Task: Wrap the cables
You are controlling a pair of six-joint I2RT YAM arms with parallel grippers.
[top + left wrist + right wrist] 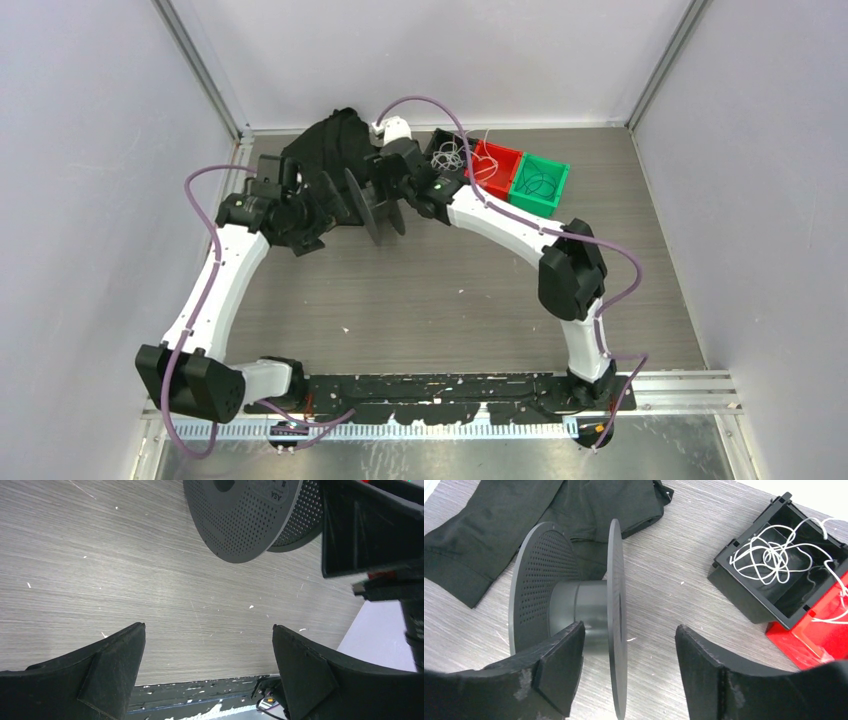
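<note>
**A:** Where are the thin white curly cables (774, 555)?

**B:** They're tangled in the open black plastic bin (744, 595), right of the dark grey perforated plastic spool (574, 605) and well apart from it.

**A:** And the pincers?

**B:** The right gripper (629, 635) is spread, one finger by the spool's hub and the other outside its near flange, clamped on nothing. The left gripper (207, 630) is spread too, empty, short of the spool.

**A:** So how do we do it well?

**B:** I'd have one arm steady the spool, since it stands on its rims and would likely roll. The other should pinch a single strand near an end and lift slowly, so the loops don't drag the whole tangle out.
</note>
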